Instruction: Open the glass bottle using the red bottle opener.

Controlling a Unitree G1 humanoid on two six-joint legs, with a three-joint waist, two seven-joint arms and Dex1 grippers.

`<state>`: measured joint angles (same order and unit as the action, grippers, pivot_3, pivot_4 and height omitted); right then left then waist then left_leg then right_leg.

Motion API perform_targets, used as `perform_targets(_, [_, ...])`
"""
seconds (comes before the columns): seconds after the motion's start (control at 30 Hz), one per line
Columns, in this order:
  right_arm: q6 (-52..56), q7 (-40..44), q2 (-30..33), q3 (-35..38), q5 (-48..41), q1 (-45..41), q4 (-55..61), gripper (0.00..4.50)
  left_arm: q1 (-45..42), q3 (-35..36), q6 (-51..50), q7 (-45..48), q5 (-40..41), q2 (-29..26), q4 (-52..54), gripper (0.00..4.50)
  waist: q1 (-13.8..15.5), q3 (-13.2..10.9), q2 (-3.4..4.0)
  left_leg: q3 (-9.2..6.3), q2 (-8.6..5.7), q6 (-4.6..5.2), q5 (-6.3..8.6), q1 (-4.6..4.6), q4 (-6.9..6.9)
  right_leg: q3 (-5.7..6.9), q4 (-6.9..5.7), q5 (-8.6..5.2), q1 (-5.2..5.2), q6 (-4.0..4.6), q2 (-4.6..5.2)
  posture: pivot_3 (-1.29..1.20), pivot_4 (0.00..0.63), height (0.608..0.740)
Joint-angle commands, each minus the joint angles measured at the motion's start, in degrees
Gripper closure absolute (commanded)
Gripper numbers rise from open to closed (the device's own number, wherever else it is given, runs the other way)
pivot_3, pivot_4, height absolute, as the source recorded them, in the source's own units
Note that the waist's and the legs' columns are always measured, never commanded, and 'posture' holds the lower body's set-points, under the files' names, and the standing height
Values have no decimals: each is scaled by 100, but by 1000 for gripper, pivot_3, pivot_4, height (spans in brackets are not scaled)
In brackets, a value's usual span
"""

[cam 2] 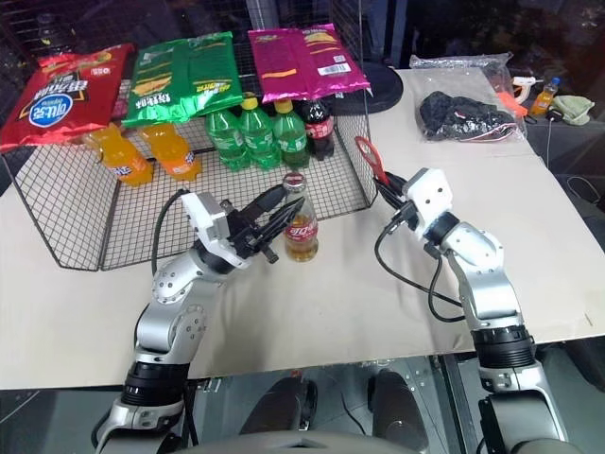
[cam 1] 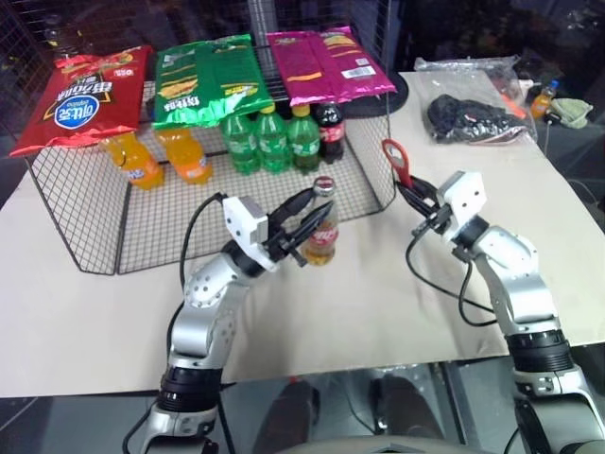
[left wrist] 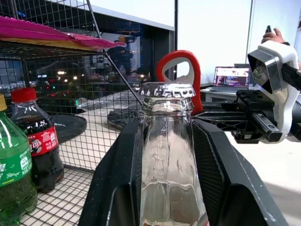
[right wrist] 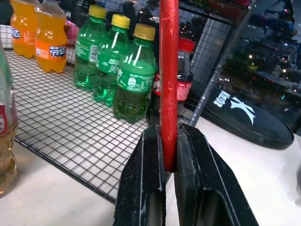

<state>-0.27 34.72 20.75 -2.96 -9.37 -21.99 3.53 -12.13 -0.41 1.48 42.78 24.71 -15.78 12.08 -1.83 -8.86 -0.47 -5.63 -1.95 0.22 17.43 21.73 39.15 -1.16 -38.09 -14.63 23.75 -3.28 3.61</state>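
1. The glass bottle (cam 1: 322, 234) stands upright on the pale table (cam 1: 359, 312), just in front of the open edge of the wire basket (cam 1: 85, 218). Its cap (left wrist: 167, 90) is on, and amber liquid fills the lower part.
2. The left gripper (cam 1: 304, 219) has its two black fingers (left wrist: 120, 188) on either side of the bottle's neck. In the left wrist view both fingers lie right against the glass, so the gripper is closed around the neck.
3. The right gripper (cam 1: 413, 197) is clamped tight on the handle of the red bottle opener (cam 1: 397, 161). The opener rises upright from the fingertips, with its ring-shaped head at the top.
4. The opener is held to the right of the bottle, near it but apart from it; in the left wrist view its red ring shows just behind the cap.
5. Inside the basket stand three green bottles (cam 1: 272, 139), a dark cola bottle (cam 1: 330, 132) with a red cap, and two orange soda bottles (cam 1: 161, 156).
6. Snack bags lie across the top of the basket: red (cam 1: 80, 95), green (cam 1: 208, 78) and pink (cam 1: 326, 61).
7. A clear bag of dark items (cam 1: 473, 113) lies at the far right of the table.
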Motion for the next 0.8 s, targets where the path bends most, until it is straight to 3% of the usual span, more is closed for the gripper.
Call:
perform_targets(0.03, [-114, 28, -71, -224, 112, -139, 397, 4500, 101, -64, 11, 51, -17, -24, -12, 3468, 2, 0, 0, 0, 0, 0, 0, 0, 0, 0, 0, 0, 0, 0, 0, 0, 150, 740])
perform_targets(0.37, [-1846, -486, -153, -1109, 1703, -111, 14, 4500, 169, -107, 37, -43, -70, -17, 44, 3478, 32, 2, 0, 0, -2, 0, 0, -2, 1, 2, 1, 0, -2, 0, 0, 0, 150, 740])
perform_targets(0.8, [-3412, -1613, -286, -1566, 3263, -421, -1119, 4500, 150, -96, 21, -93, -60, -14, 6, 3478, 89, 5, 3, 5, -3, -1, 0, -18, 0, -2, 1, 0, -16, 0, -4, 0, 150, 740])
